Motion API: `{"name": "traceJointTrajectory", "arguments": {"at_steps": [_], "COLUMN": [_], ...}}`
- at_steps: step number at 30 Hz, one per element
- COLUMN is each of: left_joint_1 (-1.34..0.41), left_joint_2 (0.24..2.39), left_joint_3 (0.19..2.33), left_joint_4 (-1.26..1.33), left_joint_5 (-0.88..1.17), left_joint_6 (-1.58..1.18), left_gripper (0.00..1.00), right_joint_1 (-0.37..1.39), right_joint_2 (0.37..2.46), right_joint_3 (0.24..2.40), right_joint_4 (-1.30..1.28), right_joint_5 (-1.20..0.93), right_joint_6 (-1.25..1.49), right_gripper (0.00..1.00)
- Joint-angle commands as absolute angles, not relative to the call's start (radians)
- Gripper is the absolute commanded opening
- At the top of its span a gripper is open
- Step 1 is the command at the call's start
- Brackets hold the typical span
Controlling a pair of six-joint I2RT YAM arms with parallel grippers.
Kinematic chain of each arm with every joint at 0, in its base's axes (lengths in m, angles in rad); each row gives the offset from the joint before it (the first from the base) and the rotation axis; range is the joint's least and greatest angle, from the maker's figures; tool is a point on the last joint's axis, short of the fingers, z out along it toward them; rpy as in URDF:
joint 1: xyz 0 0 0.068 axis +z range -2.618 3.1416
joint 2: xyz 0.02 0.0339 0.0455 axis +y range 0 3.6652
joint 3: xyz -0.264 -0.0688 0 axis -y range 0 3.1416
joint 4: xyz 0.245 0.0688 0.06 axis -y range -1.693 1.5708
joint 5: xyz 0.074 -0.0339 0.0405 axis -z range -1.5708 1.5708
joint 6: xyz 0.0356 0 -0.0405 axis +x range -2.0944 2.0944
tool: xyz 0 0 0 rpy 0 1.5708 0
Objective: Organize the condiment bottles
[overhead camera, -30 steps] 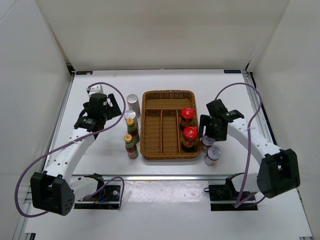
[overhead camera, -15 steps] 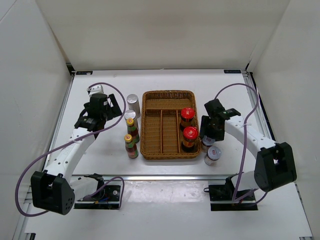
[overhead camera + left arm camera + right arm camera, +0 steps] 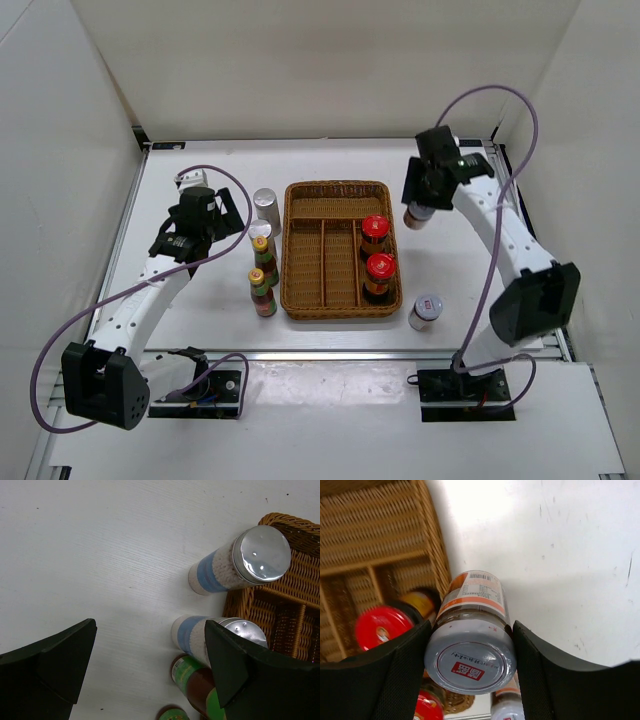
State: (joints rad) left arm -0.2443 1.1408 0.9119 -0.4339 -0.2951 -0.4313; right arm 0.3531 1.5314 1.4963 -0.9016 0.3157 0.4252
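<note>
Right gripper [image 3: 470,647]: closed onto a grey-lidded jar [image 3: 469,660]. Both fingers [image 3: 387,677] press the jar's sides just below the lid. In the overhead view I find this jar [image 3: 417,214] beside the far right corner of the wicker tray [image 3: 337,186], outside its rim. It appears raised off the table [image 3: 200,170]; I cannot confirm the clearance.

Left gripper [image 3: 148,647]: jaws wide apart and holding nothing. It hangs over bare table to the left of the tray, near the two shakers.

Items inside the tray: two red-lidded jars, both upright in the rightmost compartment. One [image 3: 375,229] stands toward the far end, the other [image 3: 380,268] toward the near end. The two are close together.

Items outside the tray, left side: two silver-capped shakers, both upright. The far shaker [image 3: 250,562] is just beside the tray's left rim. The near shaker [image 3: 220,637] stands close behind the first yellow-capped bottle [image 3: 261,247]. The second yellow-capped bottle [image 3: 259,284] is nearer the arm bases. The four form a loose row along the tray's left wall.

Items outside the tray, right side: a second grey-lidded jar [image 3: 427,308], upright on the table by the tray's near right corner, apart from the rim
</note>
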Motion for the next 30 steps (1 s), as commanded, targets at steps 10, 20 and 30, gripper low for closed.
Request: {"name": "traceJointTrajectory", "arguments": {"at_steps": [10, 20, 30], "left_joint_1": [-0.245, -0.245, -0.245], "left_joint_2": [1.114, 1.103, 1.103], "left_joint_3": [0.948, 0.939, 0.939], "left_joint_4": [-0.433, -0.433, -0.433], "left_joint_5": [-0.270, -0.279, -0.279], "left_joint_6": [-0.437, -0.437, -0.437], "left_gripper": [1.00, 1.00, 1.00], "right_joint_1": [0.347, 0.394, 0.405], "right_joint_2": [1.986, 2.186, 2.177], "right_joint_3": [2.115, 2.155, 2.154], "right_joint_4": [-0.884, -0.853, -0.854], "right_joint_5": [0.034, 0.044, 0.115], "right_joint_6": [0.345, 0.318, 0.288], "right_gripper": [0.01, 0.01, 0.83]}}
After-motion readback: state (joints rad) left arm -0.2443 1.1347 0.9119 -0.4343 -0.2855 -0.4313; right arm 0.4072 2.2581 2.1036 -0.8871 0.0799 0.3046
